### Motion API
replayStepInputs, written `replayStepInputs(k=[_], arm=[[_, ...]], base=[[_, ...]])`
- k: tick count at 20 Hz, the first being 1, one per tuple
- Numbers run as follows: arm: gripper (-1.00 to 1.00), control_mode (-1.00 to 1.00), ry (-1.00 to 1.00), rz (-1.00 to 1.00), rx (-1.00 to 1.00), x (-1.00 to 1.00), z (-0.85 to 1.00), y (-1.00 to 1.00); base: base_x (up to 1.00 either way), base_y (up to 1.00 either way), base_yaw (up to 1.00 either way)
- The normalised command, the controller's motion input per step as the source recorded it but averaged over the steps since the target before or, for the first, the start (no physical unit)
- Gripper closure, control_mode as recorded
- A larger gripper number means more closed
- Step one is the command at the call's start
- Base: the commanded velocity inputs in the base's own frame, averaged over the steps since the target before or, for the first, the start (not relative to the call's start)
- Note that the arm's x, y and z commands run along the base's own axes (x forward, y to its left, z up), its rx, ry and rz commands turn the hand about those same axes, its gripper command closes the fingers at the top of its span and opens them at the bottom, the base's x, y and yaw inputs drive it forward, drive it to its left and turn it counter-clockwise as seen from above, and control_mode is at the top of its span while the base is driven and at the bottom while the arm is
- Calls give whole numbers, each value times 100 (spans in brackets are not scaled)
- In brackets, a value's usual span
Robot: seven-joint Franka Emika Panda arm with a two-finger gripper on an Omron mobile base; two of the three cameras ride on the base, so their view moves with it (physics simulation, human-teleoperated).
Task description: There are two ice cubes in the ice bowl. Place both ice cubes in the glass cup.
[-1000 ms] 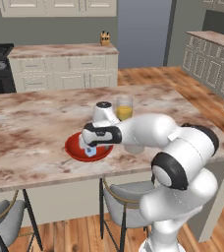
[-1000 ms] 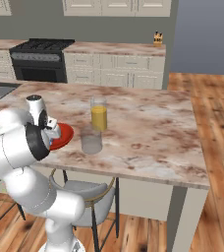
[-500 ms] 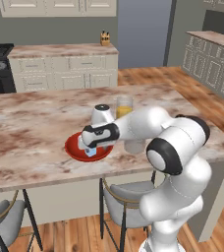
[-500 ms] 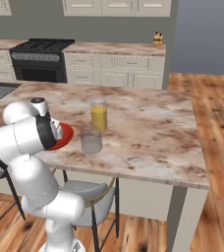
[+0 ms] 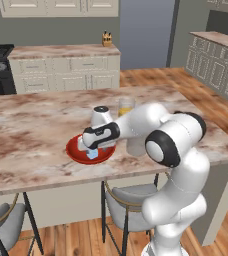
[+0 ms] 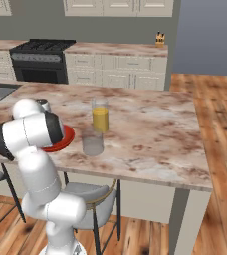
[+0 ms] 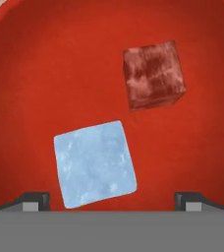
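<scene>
At lower centre of the hand view, the pale blue ice cube (image 7: 95, 164), probably slick and light, sat between the wide-open, empty gripper (image 7: 112, 201) tips; flat opposite sides looked the best hold.

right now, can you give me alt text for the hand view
Close view down into the shallow bright red bowl, where a pale blue-white ice cube lies between the open gripper tips. A smaller reddish-brown cube sits apart, farther from the gripper.
</scene>
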Motion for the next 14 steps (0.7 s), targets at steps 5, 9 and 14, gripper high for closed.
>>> replayStepInputs(k=[5, 9, 14], arm=[[-100, -100, 0, 0, 0, 20, -11, 8], [-100, -100, 0, 0, 0, 13, -12, 11], [-100, -100, 0, 0, 0, -7, -16, 2]], base=[[0, 0, 0], [0, 0, 0], [0, 0, 0]])
